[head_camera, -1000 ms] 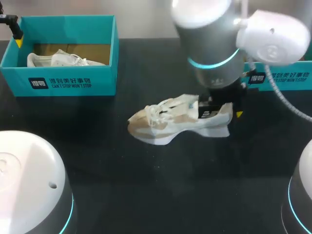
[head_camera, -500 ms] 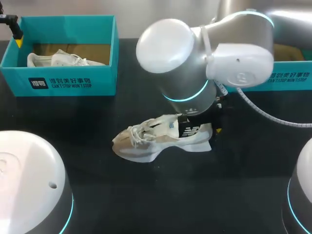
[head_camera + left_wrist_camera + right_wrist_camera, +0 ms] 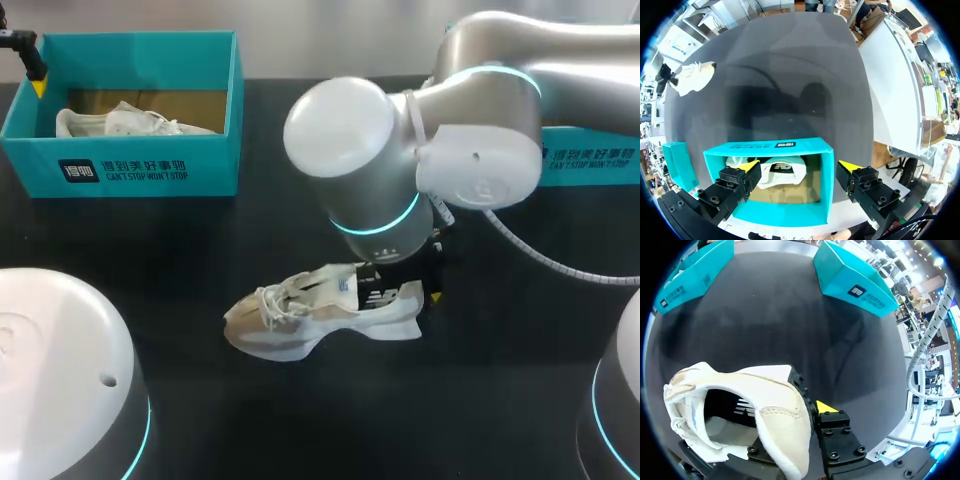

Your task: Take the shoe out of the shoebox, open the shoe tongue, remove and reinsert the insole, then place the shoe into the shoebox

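**Finding 1.** The pale cream-and-beige laced sneaker (image 3: 320, 310) is out of its box at the middle of the matte black table (image 3: 300, 420). The right gripper (image 3: 400, 288) pinches its heel collar, one finger inside the opening and one outside.

**Risk.** Held at the heel alone, the shoe could pivot or slip once the tongue is pulled. The soft collar may fold, and loose laces may snag a fingertip.

**Finding 2.** Farther off stand two teal cardboard shoeboxes, the right box (image 3: 590, 160) and the left box (image 3: 130, 170). The left gripper (image 3: 800, 166) hangs over the left box with its fingers spread. That box holds a second pale sneaker (image 3: 130, 122).

**Markings.** Dark lettering on both boxes and a white logo inside the shoe; not transcribed.
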`<state>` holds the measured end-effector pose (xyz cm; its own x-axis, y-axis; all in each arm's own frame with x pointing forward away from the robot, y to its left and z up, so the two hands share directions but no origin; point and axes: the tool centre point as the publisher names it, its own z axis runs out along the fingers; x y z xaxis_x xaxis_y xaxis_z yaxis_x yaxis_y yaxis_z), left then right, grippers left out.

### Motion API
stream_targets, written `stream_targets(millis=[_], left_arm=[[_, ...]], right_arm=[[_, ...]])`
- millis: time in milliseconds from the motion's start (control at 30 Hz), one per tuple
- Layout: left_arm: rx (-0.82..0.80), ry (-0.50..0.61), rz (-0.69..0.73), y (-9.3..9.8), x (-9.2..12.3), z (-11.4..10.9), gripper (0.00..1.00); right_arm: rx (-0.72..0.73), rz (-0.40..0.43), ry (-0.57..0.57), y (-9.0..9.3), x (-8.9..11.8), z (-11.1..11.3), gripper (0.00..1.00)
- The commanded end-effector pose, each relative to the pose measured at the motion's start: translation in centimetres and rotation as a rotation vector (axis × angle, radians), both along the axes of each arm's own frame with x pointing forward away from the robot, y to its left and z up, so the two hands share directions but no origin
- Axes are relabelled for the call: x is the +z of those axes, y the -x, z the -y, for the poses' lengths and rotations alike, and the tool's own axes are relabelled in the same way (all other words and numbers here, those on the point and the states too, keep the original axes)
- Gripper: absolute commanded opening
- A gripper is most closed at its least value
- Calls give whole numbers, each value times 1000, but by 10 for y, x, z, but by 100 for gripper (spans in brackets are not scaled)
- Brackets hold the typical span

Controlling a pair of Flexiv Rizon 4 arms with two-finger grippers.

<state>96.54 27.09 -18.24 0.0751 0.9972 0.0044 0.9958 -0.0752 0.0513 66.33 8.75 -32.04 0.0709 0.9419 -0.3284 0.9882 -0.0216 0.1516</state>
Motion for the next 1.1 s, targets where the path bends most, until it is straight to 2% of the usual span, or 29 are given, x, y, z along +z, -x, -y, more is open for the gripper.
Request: stream_targets(millis=[33,200,400,700,1100], left_arm=[[-1,-2,1,0,0,0,100],[-1,-2,1,0,0,0,100],[-1,-2,1,0,0,0,100],[-1,-2,1,0,0,0,100],[-1,-2,1,0,0,0,100]], right_arm=[[-101,47,11,8,-17,-12,0],[-138,61,41,9,-30,-12,0],[-198,54,-1,10,-39,-10,0],[-282,57,-75,8,-41,-3,0],[-309,56,-125,-3,-48,-4,0]])
